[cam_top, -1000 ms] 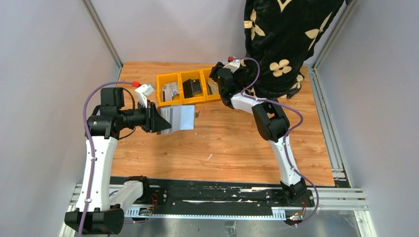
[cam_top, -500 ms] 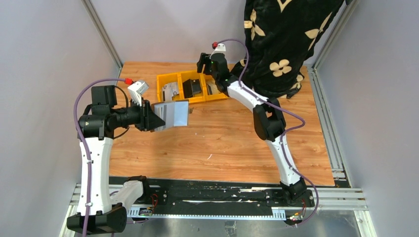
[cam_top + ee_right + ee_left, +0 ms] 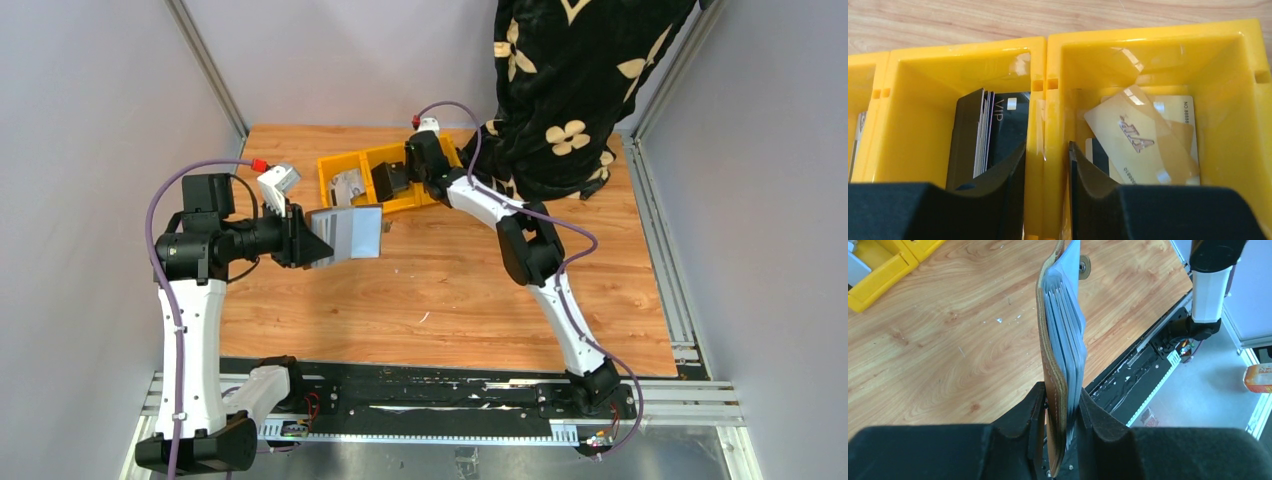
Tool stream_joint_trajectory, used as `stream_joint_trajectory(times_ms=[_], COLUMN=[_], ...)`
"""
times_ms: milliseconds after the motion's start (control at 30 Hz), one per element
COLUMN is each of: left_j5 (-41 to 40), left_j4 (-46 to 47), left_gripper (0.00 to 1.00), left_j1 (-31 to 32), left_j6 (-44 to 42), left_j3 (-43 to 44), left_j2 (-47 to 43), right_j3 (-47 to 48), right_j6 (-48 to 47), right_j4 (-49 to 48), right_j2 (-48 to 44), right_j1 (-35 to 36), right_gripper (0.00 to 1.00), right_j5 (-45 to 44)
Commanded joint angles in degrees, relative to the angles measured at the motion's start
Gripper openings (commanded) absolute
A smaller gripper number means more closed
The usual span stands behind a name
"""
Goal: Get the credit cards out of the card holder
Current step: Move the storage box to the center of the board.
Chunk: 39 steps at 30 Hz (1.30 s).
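Note:
My left gripper (image 3: 318, 237) is shut on the brown leather card holder (image 3: 350, 232) and holds it on edge above the table, left of centre. In the left wrist view the holder (image 3: 1055, 365) fans its grey clear sleeves between my fingers (image 3: 1060, 410). My right gripper (image 3: 410, 170) is down in the yellow tray (image 3: 340, 153). In the right wrist view its jaws (image 3: 1046, 165) straddle and touch the divider wall between the middle and right compartments. Tan cards (image 3: 1143, 140) lie in the right compartment, and black cards (image 3: 973, 135) stand in the middle one.
Grey-white printed cards (image 3: 347, 185) lie in the tray's left compartment. A black flower-patterned cloth hangs at the table's far right corner. Metal frame rails run along the table's sides.
My right gripper has moved left from the tray's right end to the divider beside the middle compartment. My left arm has drawn the holder slightly left and then held still.

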<state>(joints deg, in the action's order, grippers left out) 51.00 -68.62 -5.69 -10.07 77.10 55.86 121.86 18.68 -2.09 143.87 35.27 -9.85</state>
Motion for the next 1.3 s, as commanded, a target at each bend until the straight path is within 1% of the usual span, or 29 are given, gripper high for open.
stream_joint_trajectory(times_ms=[0, 100, 200, 300, 333, 400, 500, 633, 667, 800, 833, 867, 933, 1033, 1133, 1167, 1233, 1267], left_j5=[1.9, 2.5, 2.9, 3.2, 3.4, 3.9, 5.3, 7.2, 7.8, 10.5, 11.0, 11.6, 12.6, 14.0, 15.0, 15.5, 17.0, 17.7], left_j4=[-0.1, -0.1, -0.1, 0.0, 0.0, 0.0, 0.0, -0.1, -0.1, 0.0, 0.0, -0.1, -0.1, -0.1, 0.1, 0.0, 0.0, 0.0], left_gripper=[0.00, 0.00, 0.00, 0.00, 0.00, 0.00, 0.00, 0.00, 0.00, 0.00, 0.00, 0.00, 0.00, 0.00, 0.00, 0.00, 0.00, 0.00], left_j1=[-0.5, -0.5, -0.5, -0.5, -0.5, -0.5, -0.5, -0.5, -0.5, -0.4, -0.4, -0.4, -0.4, -0.5, -0.4, -0.4, -0.4, -0.4], left_j6=[-0.5, -0.1, 0.2, 0.5, 0.6, 0.5, 0.4, 0.4, 0.4, 0.8, 0.8, 0.8, 0.7, 0.3, -0.5, -0.8, -1.5, -1.7], left_j3=[2.0, 2.4, 2.8, 2.9, 2.8, 2.1, 0.6, -0.8, -1.1, -2.6, -3.1, -3.6, -4.5, -5.7, -7.0, -7.3, -7.8, -8.1], left_j2=[-1.2, -1.8, -2.7, -3.9, -4.3, -5.3, -6.0, -6.7, -6.9, -7.9, -8.2, -8.5, -9.0, -9.6, -10.2, -10.3, -10.5, -10.5], right_j3=[-8.7, -15.9, -21.7, -28.0, -31.8, -38.0, -45.7, -56.9, -59.1, -63.7, -64.2, -64.4, -63.7, -60.1, -57.9, -57.3, -57.1, -56.9], right_j6=[1.2, 2.1, 6.2, 10.8, 12.6, 14.6, 17.1, 15.3, 14.5, 14.6, 15.3, 16.0, 15.3, 11.2, 8.6, 8.2, 7.8, 8.2], right_j4=[-0.7, -2.1, -0.3, 0.8, 0.9, -0.8, 0.0, -5.6, -6.9, -6.3, -6.3, -6.3, -7.3, -6.3, -3.8, -2.5, -0.9, -0.1], right_j2=[-6.4, -11.4, -15.6, -19.4, -21.5, -24.6, -29.7, -37.3, -38.8, -43.2, -43.8, -44.2, -44.7, -46.8, -50.3, -52.8, -57.1, -59.3], right_j1=[2.6, 4.8, 7.1, 8.9, 9.4, 9.9, 9.9, 9.8, 9.7, 8.6, 8.2, 7.8, 7.4, 7.3, 6.1, 5.7, 4.7, 4.2], right_gripper=[0.06, 0.00, 0.00, 0.00, 0.00, 0.00, 0.00, 0.01, 0.01, 0.03, 0.05, 0.13, 0.32, 0.60, 0.70, 0.73, 0.77, 0.78], right_j5=[-5.0, -10.4, -16.2, -20.1, -21.3, -22.2, -24.5, -24.2, -23.8, -23.8, -23.7, -23.0, -19.4, -13.6, -4.4, -1.6, 4.4, 7.6])
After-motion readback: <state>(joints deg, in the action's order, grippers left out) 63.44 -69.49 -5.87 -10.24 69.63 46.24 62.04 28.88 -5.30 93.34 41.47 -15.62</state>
